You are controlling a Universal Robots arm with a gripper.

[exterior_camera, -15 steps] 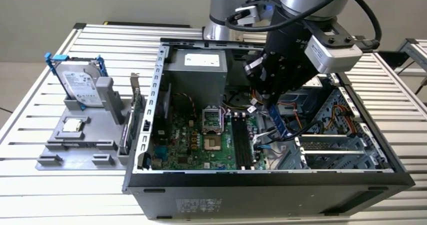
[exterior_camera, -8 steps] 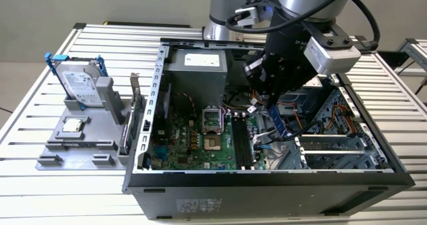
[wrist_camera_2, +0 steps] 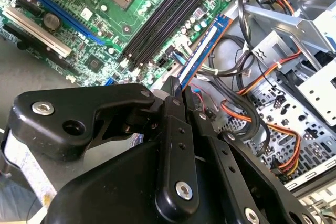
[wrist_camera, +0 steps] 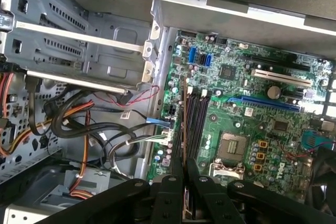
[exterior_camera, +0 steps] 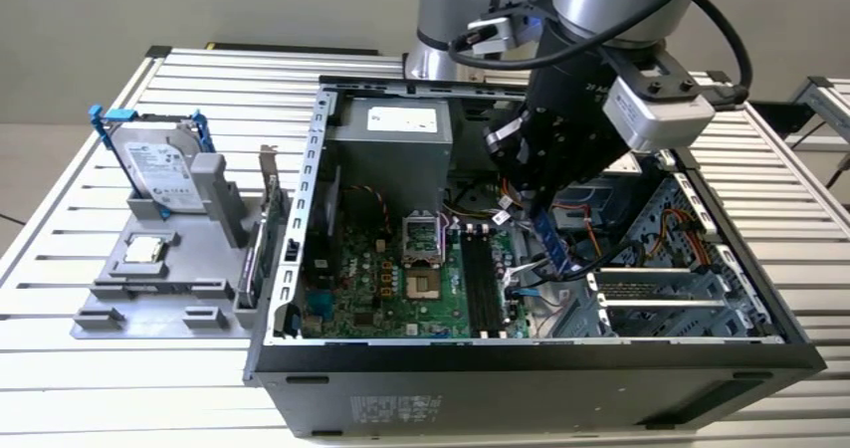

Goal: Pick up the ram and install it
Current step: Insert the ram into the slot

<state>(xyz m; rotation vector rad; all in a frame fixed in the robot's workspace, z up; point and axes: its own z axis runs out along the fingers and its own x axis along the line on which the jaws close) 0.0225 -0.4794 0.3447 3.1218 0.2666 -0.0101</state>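
Tool (wrist_camera_2: 177, 92) is clamped on one end of the ram (wrist_camera_2: 202, 51), fingers pressed against both flat faces. The blue-green stick juts out from the fingertips over the open computer case (exterior_camera: 317, 169). In the exterior view the ram (exterior_camera: 555, 247) hangs tilted below the tool (exterior_camera: 542, 209), low inside the case and just to the exterior view's right of the black memory slots (exterior_camera: 481, 281) on the green motherboard (exterior_camera: 385, 289). In the first wrist view the ram (wrist_camera: 184, 114) shows edge-on, running alongside the memory slots (wrist_camera: 198, 124) on the side away from the processor socket (wrist_camera: 233, 148); whether it touches a slot I cannot tell. Orange, yellow and black cables (wrist_camera_2: 262, 93) lie close by on its other side. On the slatted bench (exterior_camera: 67, 229), at the exterior view's left of the case, a grey fixture (exterior_camera: 146, 299) carries an upright hard drive (exterior_camera: 159, 164) and a square processor chip (exterior_camera: 143, 251).
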